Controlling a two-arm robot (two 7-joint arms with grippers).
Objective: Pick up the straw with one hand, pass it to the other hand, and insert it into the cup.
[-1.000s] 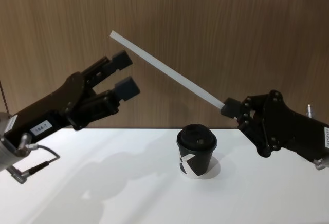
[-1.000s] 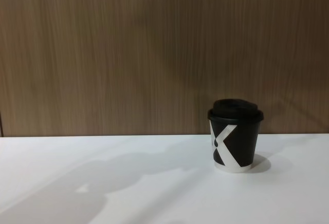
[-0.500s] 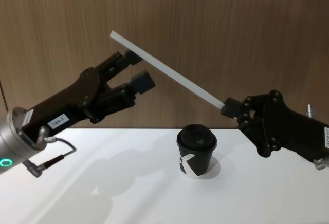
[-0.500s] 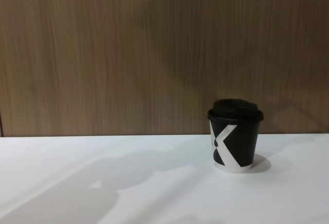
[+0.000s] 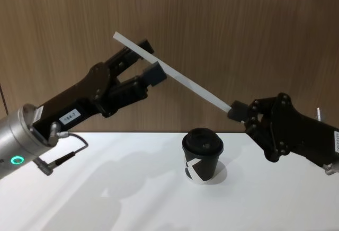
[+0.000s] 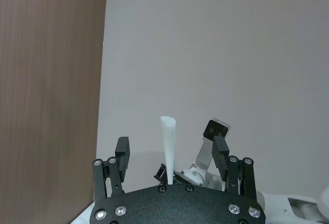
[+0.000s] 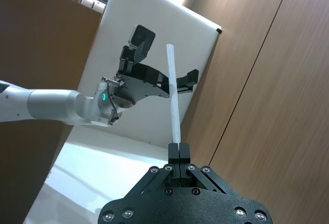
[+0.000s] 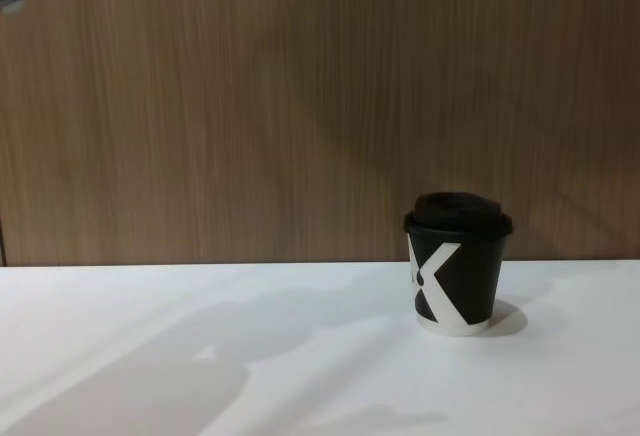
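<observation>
Above the white counter (image 5: pixel 132 188) I hold my left tool (image 5: pixel 152 61) raised at the left, its jaws spread either side of the straw (image 5: pixel 185 81) near its upper end. My right tool (image 5: pixel 238 112), at the right, pinches the lower end. The lidded cup (image 5: pixel 202 157) stands on the counter below them, under the straw, which slants up leftward.

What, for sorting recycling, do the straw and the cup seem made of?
The straw: matte opaque white, stiff and straight; paper or plastic, cannot tell. The cup: likely paper, matte black printed wall, white base rim; domed lid looks plastic, slight sheen.
</observation>
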